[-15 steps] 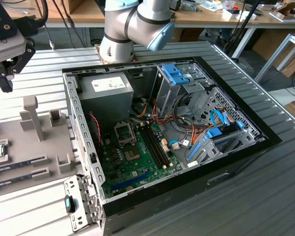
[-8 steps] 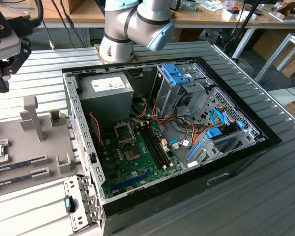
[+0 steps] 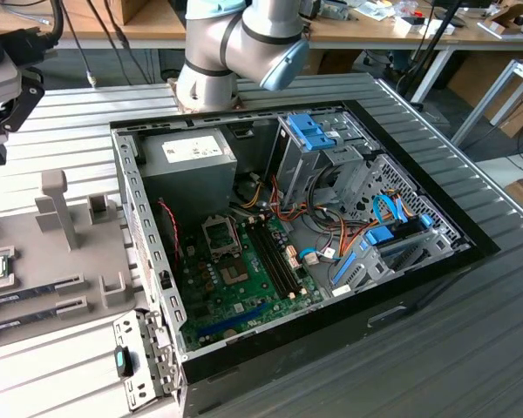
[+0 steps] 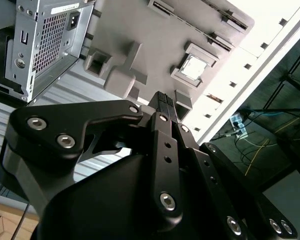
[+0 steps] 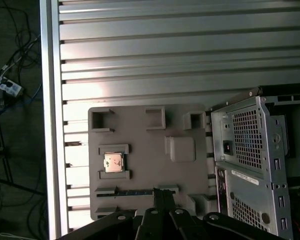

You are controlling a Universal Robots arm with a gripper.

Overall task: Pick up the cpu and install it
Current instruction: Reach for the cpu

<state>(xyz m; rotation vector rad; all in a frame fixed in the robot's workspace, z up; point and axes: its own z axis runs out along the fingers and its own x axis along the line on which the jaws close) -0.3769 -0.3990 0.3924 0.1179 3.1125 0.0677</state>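
Hovering above the parts tray with the cpu not yet picked up.
The slatted metal table (image 3: 471, 348) carries the open computer case (image 3: 436, 279), with the green motherboard (image 3: 244, 296) inside. The grey parts tray (image 5: 155, 145) sits just beside the case, toward the exterior view's left. In the first wrist view the gripper (image 5: 162, 192) hangs over the tray's edge, fingers pressed together and grasping nothing. The cpu (image 5: 113, 162) lies flat in its square recess on the tray, silvery top up, apart from the fingertips.
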